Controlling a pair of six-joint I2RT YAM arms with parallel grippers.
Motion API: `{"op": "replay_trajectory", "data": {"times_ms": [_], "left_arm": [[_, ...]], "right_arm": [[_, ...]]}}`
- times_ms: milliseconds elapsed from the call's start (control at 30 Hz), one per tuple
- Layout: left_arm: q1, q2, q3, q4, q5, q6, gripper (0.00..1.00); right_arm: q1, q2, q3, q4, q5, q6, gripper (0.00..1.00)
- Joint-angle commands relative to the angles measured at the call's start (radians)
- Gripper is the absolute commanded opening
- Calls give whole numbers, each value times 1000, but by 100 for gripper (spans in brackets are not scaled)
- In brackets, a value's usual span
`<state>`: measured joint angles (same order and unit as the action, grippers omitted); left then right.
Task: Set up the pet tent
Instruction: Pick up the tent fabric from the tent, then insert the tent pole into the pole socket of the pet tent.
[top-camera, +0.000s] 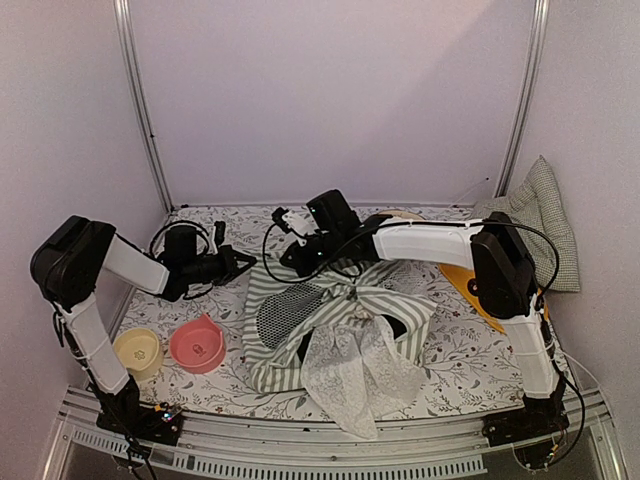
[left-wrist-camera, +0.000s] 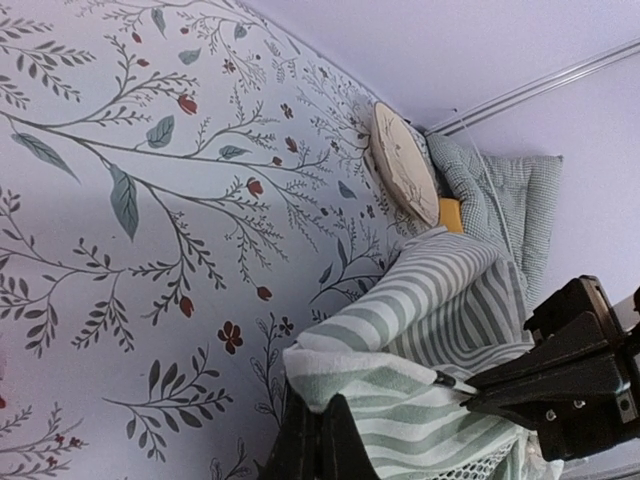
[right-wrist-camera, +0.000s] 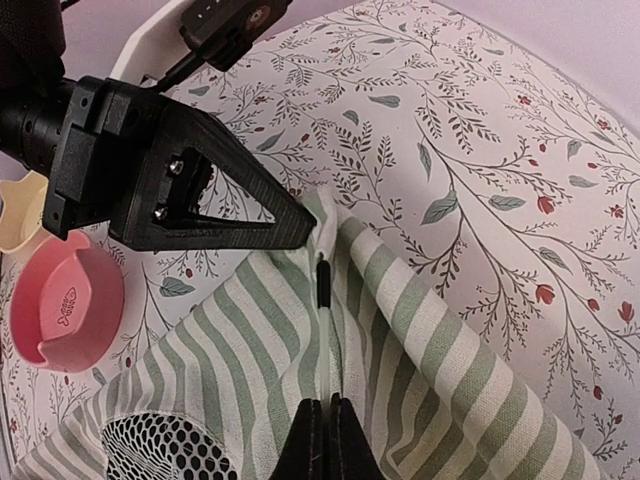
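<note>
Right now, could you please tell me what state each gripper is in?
Left gripper: closed, pinching the pet tent at its edge.
Right gripper: closed on a pet tent fold.

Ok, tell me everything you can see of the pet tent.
The pet tent is green-and-white striped cloth, lying collapsed and crumpled on the floral mat. Its round black mesh window faces up; a white lace curtain spills toward the near edge. The left gripper and right gripper both pinch its far edge.

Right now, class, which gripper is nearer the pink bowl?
Left. The left gripper grips the pet tent on the side toward the pink bowl; the right gripper grips it just beyond, farther from the bowl.
</note>
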<state>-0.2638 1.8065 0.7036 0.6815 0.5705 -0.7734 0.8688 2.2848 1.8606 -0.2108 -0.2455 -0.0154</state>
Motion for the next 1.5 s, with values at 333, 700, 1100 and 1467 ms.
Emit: {"op": "replay_trajectory", "data": {"times_ms": [333,700,1100,1467], "left_arm": [[-10,-55,9,-19,13,33,0],[-2,-44,33,-88,-1,32,0],[20,-10,80,-127,19,24,0],[19,-52,45,-122,17,56,0]], "right_arm": [[-8,-13,26,-41,-25,9,0],[-7,-43,-10,-8,2,9,0],[3,-33,-17,-13,-43,6,0],[-14,2,45,-54,-36,38,0]]}}
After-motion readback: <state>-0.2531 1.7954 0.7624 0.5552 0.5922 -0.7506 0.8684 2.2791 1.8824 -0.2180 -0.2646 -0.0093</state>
